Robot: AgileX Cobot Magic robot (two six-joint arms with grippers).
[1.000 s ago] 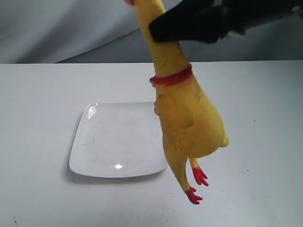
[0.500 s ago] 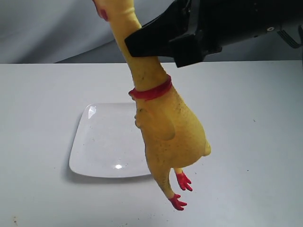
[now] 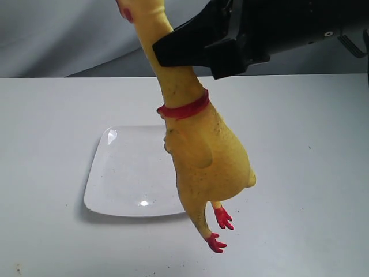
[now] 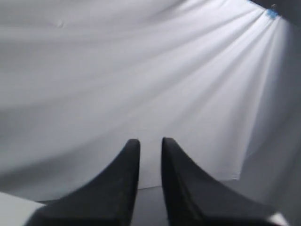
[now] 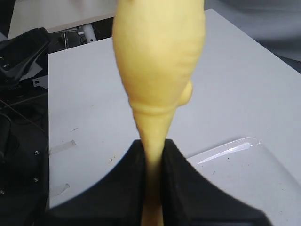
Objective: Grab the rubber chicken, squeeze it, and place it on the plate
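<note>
Swung left along with the arm since a second ago; hardly stirs since the half-second mark. Clamps tight with the right fingers (image 3: 190,46) (image 5: 131,188) on the thin neck of the rubber chicken (image 3: 207,156) (image 5: 157,56), gripping just above the red collar (image 3: 184,108). Pinches the yellow neck narrow between the two black pads, as seen from the right wrist. Dangles head-up and clear of everything, tilted a touch, fat body low, red feet (image 3: 218,242) lowest of all. Hangs, in the exterior view, across the right edge of the plate (image 3: 115,173) (image 5: 244,165), with the feet showing against the bench (image 3: 46,115) (image 5: 84,94) off the plate's near right corner. Touches neither plate nor bench. Cuts the head off at the top of the exterior view. Over on the other side: holds the left fingers (image 4: 124,183) almost together, just a slim gap, nothing between, pointed at pale grey cloth.
</note>
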